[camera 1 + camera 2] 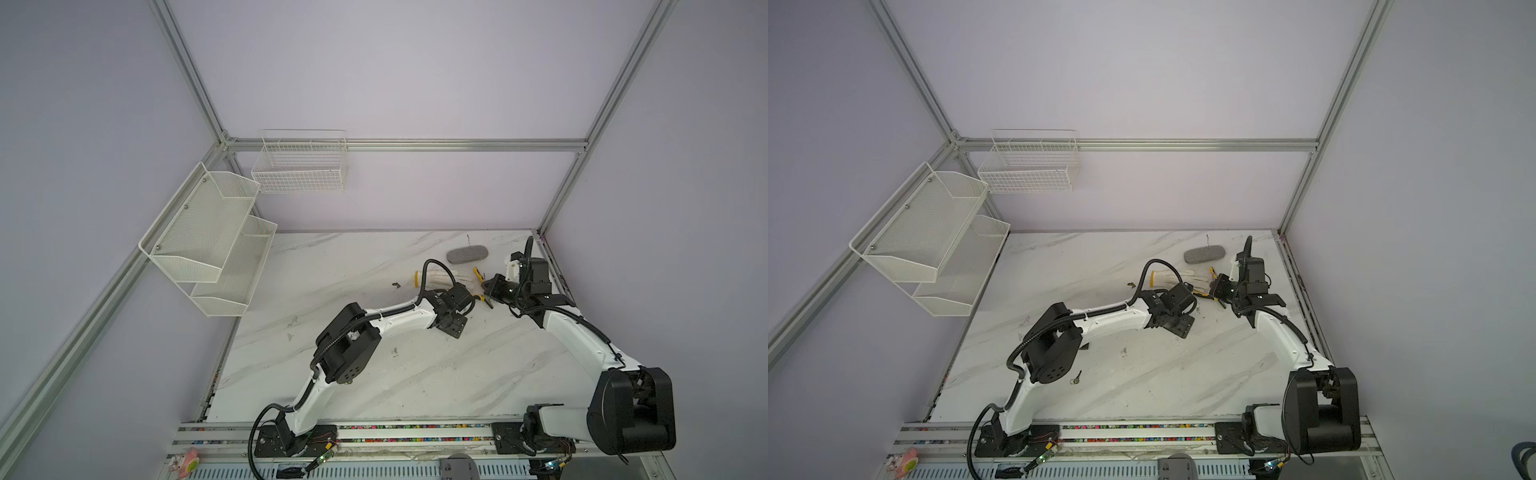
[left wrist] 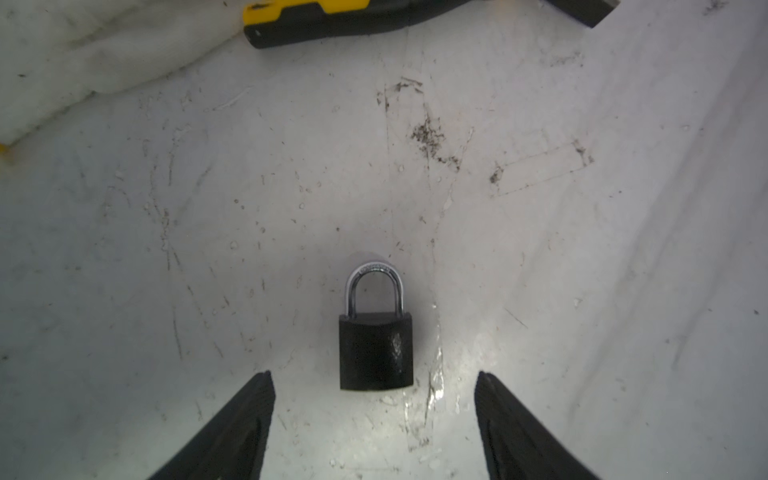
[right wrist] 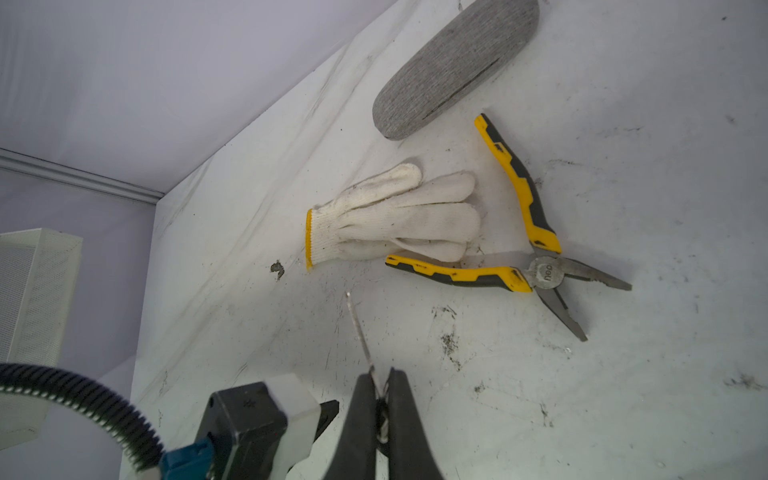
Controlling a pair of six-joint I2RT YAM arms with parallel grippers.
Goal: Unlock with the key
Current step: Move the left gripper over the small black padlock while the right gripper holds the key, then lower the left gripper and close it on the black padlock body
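Two things matter here, and we hold one of them. The padlock [image 2: 376, 353] lies flat on the worktop [image 2: 166, 249] with both shackle legs seated in the body, so we judge it to be locked. Its shackle end points away from the left jaws and its base lies between their tips; the keyhole does not show.

Those left jaws stand released, one on each side of the body and clear of it. We read that as lining up to pinch the body across its width, so it cannot slide or spin when the key goes in.

The key [image 3: 359, 328] is clenched by its head in the right jaws. Its blade sticks out ahead, seen edge-on, free to enter a slot. The right wrist view does not show the padlock, so we take key and lock to be apart.

Farther out lie yellow-handled pliers [image 3: 519, 274], a white glove [image 3: 395, 220] just beside them, and a grey case [image 3: 453, 66]. We judge these to be bystanders rather than part of the job.
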